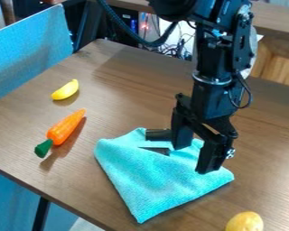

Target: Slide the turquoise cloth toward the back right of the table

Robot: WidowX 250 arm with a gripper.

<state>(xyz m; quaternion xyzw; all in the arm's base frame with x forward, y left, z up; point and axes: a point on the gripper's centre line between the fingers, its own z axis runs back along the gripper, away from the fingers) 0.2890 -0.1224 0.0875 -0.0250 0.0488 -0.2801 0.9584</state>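
My gripper (194, 159) hangs at the right of centre, over the upper right part of a turquoise cloth (153, 180). Its two fingers stand apart, with cloth showing between and below them. Whether they touch the cloth I cannot tell. The cloth lies partly folded on the table, one corner pointing to the front. Two dark pieces, one at the cloth's upper edge (158, 134) and one just below it (155, 150), show left of the fingers; what they are is unclear.
On the brown wooden table (126, 97), an orange carrot (65, 127) with a green end lies at the left, and a yellow banana (65, 90) farther back. A yellowish round object (244, 222) sits at the front right edge of view. Cables (171, 45) hang behind the table.
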